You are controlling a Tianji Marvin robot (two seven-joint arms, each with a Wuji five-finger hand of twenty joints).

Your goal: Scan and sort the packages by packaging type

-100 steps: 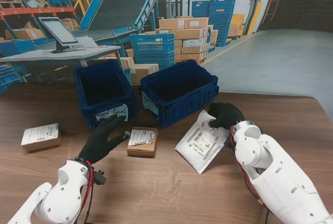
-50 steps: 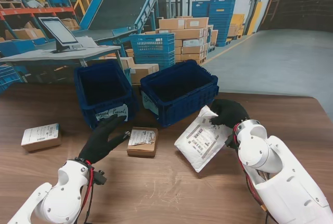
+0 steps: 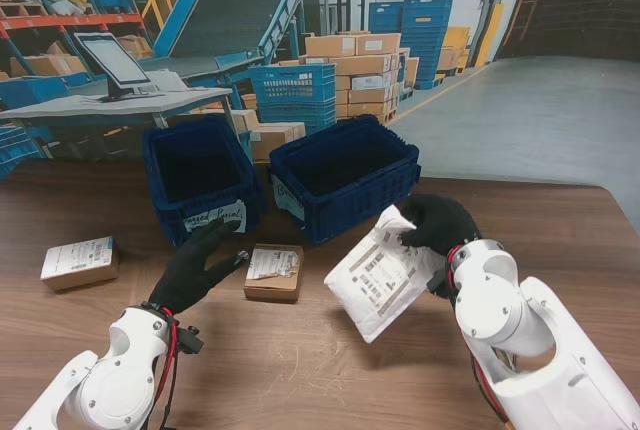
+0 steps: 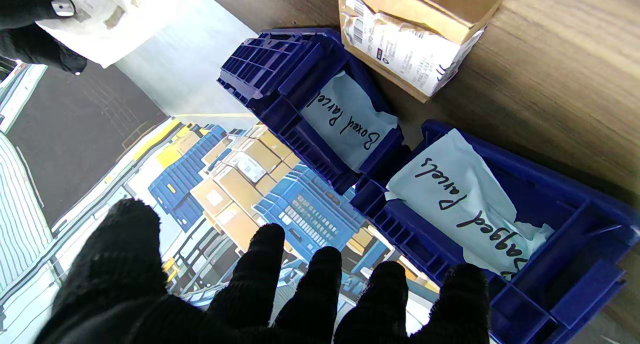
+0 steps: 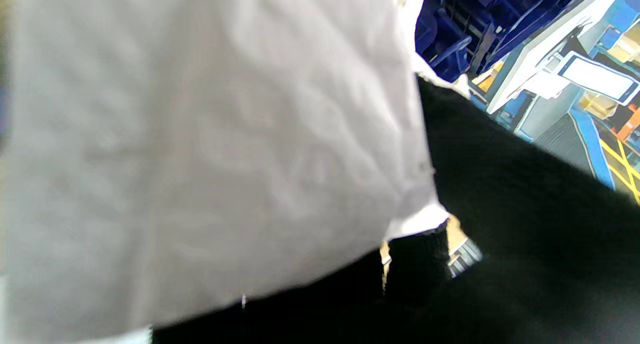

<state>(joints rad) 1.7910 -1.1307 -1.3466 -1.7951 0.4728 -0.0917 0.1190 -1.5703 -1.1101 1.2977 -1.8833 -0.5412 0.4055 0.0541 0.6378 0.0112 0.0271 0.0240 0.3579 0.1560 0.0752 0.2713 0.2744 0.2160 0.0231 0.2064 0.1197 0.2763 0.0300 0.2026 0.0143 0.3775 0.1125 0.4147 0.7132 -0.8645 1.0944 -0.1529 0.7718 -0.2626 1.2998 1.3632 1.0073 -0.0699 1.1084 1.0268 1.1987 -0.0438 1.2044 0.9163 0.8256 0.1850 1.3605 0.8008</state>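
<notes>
**Bagged parcel aloft, bins close by**

The left robot hand (image 3: 192,268) hovers spread and empty near the small box (image 3: 274,271); a stray sweep could knock it. The right robot hand (image 3: 437,225) pinches one corner of the white poly mailer (image 3: 381,273), lifted clear of the bench (image 3: 300,370). It hangs limp and could slip or snag the boxed-parcels bin (image 3: 342,174) rim beside it. The bagged-parcels bin (image 3: 198,174) lies farther left, open bench between.

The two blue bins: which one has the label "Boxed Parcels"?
The right blue bin, nearer the right hand. The left wrist view shows "Boxed Parcels" on it; the left blue bin reads "Bagged Parcels".
</notes>
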